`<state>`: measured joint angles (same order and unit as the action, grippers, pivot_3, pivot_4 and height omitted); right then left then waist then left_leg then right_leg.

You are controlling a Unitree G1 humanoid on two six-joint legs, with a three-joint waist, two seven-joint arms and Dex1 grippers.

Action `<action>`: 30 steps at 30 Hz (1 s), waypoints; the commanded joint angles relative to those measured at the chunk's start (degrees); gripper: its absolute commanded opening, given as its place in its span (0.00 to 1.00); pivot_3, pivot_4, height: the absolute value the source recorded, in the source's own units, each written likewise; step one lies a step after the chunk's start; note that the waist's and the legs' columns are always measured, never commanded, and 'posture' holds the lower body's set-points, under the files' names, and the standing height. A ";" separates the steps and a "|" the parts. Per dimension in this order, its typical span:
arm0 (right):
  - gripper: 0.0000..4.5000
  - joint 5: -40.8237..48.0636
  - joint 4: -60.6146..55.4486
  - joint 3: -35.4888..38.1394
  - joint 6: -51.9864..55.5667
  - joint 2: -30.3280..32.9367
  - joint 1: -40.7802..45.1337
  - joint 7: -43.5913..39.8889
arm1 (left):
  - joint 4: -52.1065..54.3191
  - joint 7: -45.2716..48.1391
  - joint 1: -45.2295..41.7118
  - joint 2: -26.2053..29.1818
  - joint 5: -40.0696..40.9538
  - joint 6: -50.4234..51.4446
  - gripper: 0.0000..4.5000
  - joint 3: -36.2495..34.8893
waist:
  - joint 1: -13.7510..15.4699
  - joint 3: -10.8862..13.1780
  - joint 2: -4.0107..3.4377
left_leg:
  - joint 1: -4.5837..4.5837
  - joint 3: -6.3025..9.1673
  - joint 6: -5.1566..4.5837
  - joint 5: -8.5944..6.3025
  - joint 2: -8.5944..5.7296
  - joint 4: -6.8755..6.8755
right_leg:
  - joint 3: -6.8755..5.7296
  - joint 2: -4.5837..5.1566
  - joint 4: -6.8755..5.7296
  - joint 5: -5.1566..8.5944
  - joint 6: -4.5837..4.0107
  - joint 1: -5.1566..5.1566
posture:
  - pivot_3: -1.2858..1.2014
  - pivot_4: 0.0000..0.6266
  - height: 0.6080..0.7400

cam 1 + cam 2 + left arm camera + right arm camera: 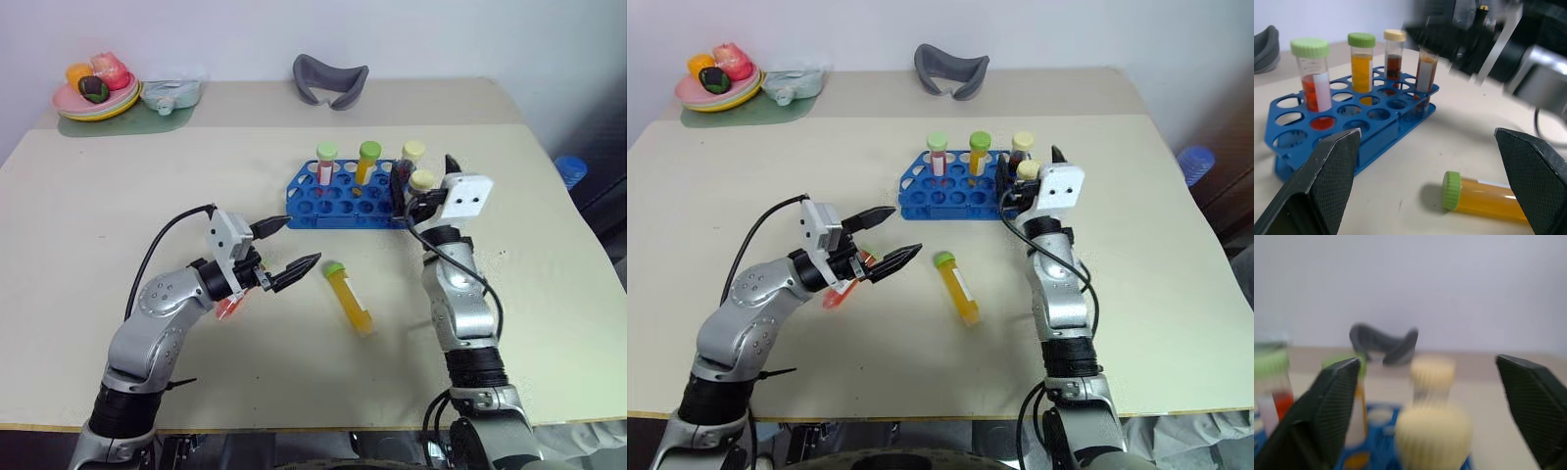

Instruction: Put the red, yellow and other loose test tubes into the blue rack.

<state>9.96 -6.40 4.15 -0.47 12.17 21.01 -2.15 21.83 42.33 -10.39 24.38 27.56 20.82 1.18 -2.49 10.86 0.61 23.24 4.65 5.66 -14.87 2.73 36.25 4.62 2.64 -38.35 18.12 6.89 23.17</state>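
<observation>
While both jaws stand spread, four tubes fill the blue rack [1352, 132], one yellow tube [351, 299] loose.

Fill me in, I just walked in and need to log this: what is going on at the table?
A two-armed robot is loading test tubes into the blue rack. Four capped tubes stand in it. The right gripper is open at the rack's right end, around the cream cap of a standing tube. One yellow tube lies loose on the table. The left gripper is open above the table, pointing sideways.
</observation>
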 commanded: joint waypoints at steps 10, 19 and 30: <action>0.99 53.28 -40.70 12.69 63.52 36.52 -6.32 -5.64 | -7.19 4.29 -0.83 5.39 -2.65 -5.55 1.00 -3.17 | -0.56 -0.03 -0.12 | -0.38 0.02 -0.10 -0.05 0.02 -0.03 | 0.04 -0.10 0.03 0.01 -0.03 -0.36 | 0.52 0.24 1.00; 0.99 102.62 -25.22 -24.86 62.58 39.27 20.98 40.54 | -9.88 8.80 -4.10 9.37 -4.11 -5.77 1.00 -2.13 | -1.31 0.00 -0.04 | -0.60 -0.01 -0.25 -0.13 0.02 -0.04 | 0.05 -0.03 0.25 0.02 -0.02 -0.69 | 0.52 0.24 1.00; 0.99 103.04 -6.99 -36.57 66.82 29.24 27.90 57.11 | -2.24 9.35 -1.32 11.90 -1.03 0.09 1.00 -3.21 | -1.43 -0.02 -0.04 | 0.12 0.07 -0.26 -0.13 0.03 0.11 | -0.04 -0.04 0.11 0.01 -0.01 0.01 | 0.52 0.24 1.00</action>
<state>111.82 -14.11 -31.92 65.61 41.62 48.30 52.12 16.78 51.91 -11.92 35.86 24.71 20.11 -0.92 -3.92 10.84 0.57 23.37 4.73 5.40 -15.00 2.77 36.35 4.59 2.60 -38.24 18.13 6.88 23.18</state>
